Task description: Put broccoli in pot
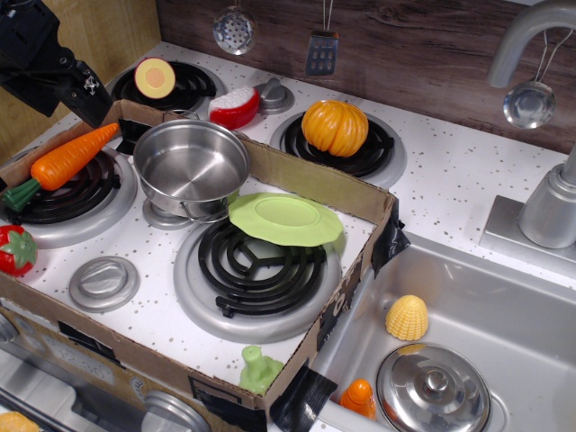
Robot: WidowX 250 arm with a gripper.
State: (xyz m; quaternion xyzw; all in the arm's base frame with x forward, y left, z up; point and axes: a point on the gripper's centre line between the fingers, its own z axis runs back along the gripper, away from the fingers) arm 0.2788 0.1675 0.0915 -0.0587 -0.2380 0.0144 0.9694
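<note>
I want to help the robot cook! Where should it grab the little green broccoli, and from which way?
Probably from straight above, pinching the lumpy top of the broccoli. It sits by the low cardboard wall at the stove's front edge, so a sideways reach might bump that. The gripper is far off at the back left, beyond the pot.

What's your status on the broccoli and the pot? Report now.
Black gripper at far left, jaws unclear, holding nothing visible. Small pale-green toy broccoli on front cardboard edge, untouched. Shiny steel pot upright, empty. Flat light-green plate touching pot's rim.
</note>
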